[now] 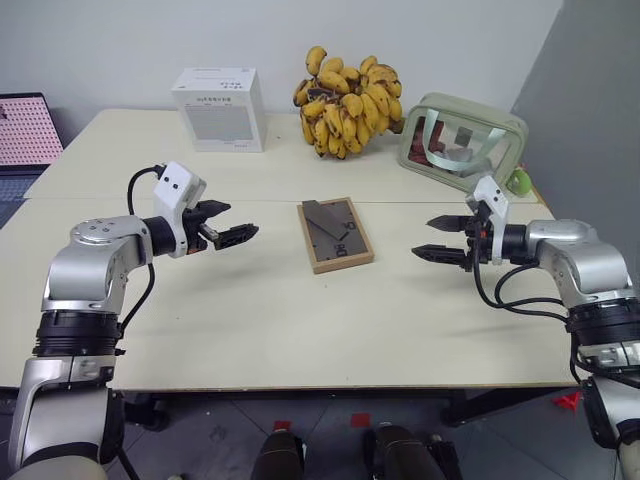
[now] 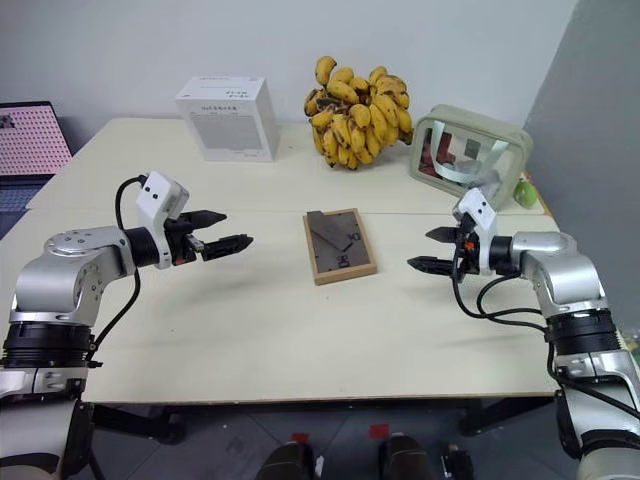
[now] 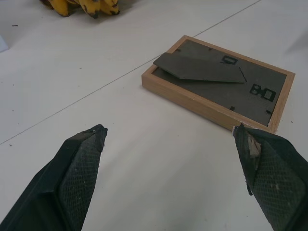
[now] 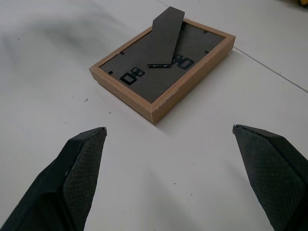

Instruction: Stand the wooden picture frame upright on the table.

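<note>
The wooden picture frame [image 1: 335, 235] lies flat and face down in the middle of the cream table [image 1: 250, 330], its dark grey back and folded easel stand facing up. It also shows close up as the frame [image 3: 219, 82] and the frame [image 4: 161, 67] in the wrist views. My left gripper [image 1: 235, 233] hovers open to the left of it, a short gap away, pointing at it. My right gripper [image 1: 432, 237] hovers open to the right of it, also pointing at it. Nothing sits between either pair of fingers.
At the back of the table stand a white box [image 1: 220, 110], a bunch of bananas [image 1: 345, 100] and a pale green transparent pouch [image 1: 460, 140] with a small green object [image 1: 518, 182] beside it. A seam [image 1: 250, 200] crosses the tabletop behind the frame.
</note>
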